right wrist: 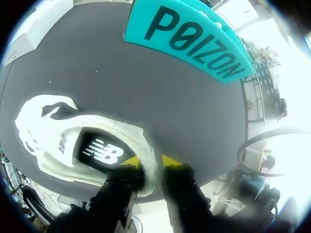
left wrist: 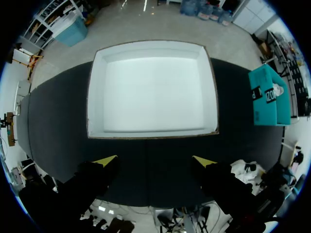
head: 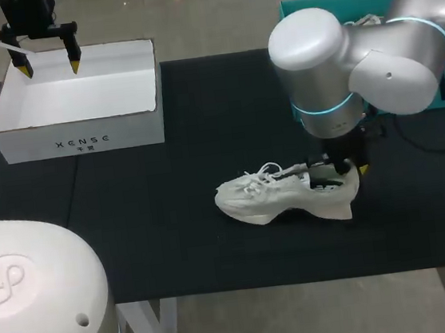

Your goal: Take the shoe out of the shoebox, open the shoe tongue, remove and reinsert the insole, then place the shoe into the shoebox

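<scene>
While the head view is hiding contact, the right wrist view is showing right jaws clamping the padded heel of the white mesh shoe [right wrist: 58, 145] on the black bench [head: 175, 244]; left jaws are hanging apart over the rectangular cardboard shoebox [head: 83, 139], far left.

The shoebox [head: 83, 138] sits at the table's [head: 175, 244] far left corner, and your left gripper [head: 50, 67] hangs above its far wall, clear of it. The shoe [head: 278, 196] lies on the table right of the middle, toward the near edge, toe to the left and heel to the right. Your right gripper [head: 348, 170] is at the heel, one finger inside the shoe and one outside, pinching the heel wall. A second box [head: 325, 4] stands at the far right edge.
</scene>
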Controlling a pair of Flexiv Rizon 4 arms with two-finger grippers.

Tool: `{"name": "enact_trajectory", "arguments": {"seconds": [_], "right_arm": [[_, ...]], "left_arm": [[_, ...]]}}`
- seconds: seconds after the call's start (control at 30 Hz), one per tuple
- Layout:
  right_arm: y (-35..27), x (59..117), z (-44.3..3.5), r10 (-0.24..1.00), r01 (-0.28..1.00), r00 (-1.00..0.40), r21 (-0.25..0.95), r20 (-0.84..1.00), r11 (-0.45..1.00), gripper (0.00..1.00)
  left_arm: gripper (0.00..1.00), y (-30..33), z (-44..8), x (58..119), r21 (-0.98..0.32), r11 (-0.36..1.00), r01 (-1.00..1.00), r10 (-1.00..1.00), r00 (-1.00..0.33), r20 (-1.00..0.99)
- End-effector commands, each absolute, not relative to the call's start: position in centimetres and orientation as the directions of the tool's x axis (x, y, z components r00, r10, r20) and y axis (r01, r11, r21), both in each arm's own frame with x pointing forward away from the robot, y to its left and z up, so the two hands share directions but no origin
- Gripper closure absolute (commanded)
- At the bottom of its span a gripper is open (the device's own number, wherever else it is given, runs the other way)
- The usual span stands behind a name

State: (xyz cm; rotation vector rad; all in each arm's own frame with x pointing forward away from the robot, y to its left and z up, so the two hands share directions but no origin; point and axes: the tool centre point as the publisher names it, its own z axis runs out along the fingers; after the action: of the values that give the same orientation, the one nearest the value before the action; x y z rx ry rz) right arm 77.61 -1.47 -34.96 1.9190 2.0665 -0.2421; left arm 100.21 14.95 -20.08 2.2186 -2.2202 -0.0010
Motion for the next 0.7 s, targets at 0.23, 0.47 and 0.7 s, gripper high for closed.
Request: {"name": "enact_trajectory", "arguments": {"seconds": [0.23, 0.47, 0.7], "right_arm": [[-3.7, 78.3, -32.9, 0.953, 0.995, -0.034, 0.080, -0.300, 0.061, 0.00], [-6.1, 78.2, -28.5, 0.927, 0.926, -0.309, 0.155, -0.213, 0.345, 0.00], [-7.5, 75.9, -27.0, 0.715, 0.713, -0.635, 0.132, -0.294, 0.688, 0.00]], "left_arm": [[0.00, 15.0, -20.0, 100.2, 0.003, 0.000, -1.000, -1.000, 0.000, 0.001], [0.00, 15.0, -20.0, 100.2, 0.003, 0.000, -1.000, -1.000, 0.000, 0.001], [0.00, 15.0, -20.0, 100.2, 0.003, 0.000, -1.000, -1.000, 0.000, 0.001]]}}
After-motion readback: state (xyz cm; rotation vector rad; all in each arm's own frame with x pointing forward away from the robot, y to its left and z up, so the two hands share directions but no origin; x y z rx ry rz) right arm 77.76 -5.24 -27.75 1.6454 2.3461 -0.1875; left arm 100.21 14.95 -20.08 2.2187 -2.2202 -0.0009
